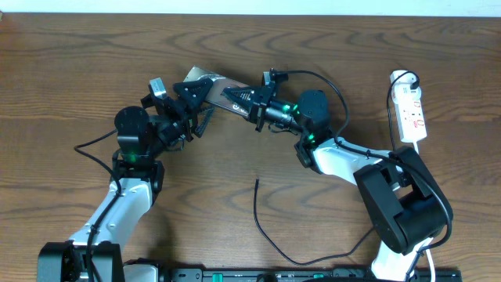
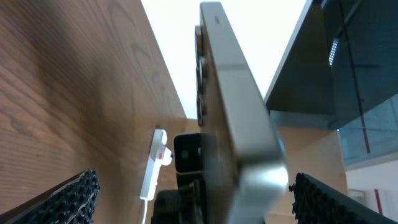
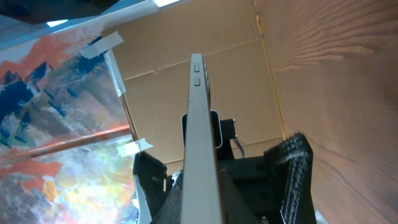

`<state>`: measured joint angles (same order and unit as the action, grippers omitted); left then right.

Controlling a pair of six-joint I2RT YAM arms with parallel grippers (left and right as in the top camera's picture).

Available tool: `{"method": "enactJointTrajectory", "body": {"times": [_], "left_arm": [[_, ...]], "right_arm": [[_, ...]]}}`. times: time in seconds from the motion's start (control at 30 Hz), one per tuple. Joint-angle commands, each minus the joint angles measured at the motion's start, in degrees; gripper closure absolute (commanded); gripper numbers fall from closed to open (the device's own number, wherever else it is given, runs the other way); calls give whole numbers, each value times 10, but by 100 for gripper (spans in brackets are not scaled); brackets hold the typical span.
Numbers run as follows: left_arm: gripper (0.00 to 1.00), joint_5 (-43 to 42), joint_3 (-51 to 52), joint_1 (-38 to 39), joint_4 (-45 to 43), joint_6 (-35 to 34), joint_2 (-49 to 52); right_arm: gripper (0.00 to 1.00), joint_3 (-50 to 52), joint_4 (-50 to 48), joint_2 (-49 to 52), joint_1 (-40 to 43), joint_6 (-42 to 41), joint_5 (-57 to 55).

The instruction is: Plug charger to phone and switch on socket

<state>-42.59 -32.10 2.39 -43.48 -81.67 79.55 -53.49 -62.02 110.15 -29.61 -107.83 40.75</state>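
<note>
Nearest the top camera is the right arm, big, black and white. It bends over the wide brown wooden table. The left arm comes up from the other side, and the two meet near the far middle of the table.

The right gripper has its fingers closed tight on the phone. Its wrist camera sees the phone from the thin side. The left gripper has its fingers spread wide. The phone sits in the gap between them, and neither finger pad touches it.

The white socket lies by the right edge of the table, well apart from the phone. The thin black charger lies loose on the table between the two arms. Its tip points up the table and touches nothing.
</note>
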Motion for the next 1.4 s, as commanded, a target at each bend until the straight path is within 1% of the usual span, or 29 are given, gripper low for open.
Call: {"method": "enactJointTrajectory", "body": {"times": [0.0, 0.3, 0.4, 0.6, 0.8, 1.07, 1.2, 1.37], "left_arm": [[4, 20, -3, -2, -3, 17, 2], [4, 30, -3, -2, -3, 42, 2], [4, 30, -3, -2, -3, 50, 2], [4, 30, -3, -10, -3, 52, 2], [4, 28, -3, -12, -2, 52, 2], [4, 28, -3, -12, 28, 51, 2], [4, 28, -3, -12, 29, 47, 2], [4, 28, -3, -12, 29, 47, 2]], "right_arm": [[99, -5, -10, -4, -12, -5, -1], [99, -4, -7, -4, -31, -5, 14], [99, -4, 10, -4, -34, -5, 16], [99, -4, 40, -4, -35, 3, 23], [99, -4, 40, -4, -35, 7, 23], [99, -4, 39, -4, -35, 8, 23], [99, -4, 39, -4, -35, 28, 18], [99, -4, 36, -4, -40, 33, 5]]}}
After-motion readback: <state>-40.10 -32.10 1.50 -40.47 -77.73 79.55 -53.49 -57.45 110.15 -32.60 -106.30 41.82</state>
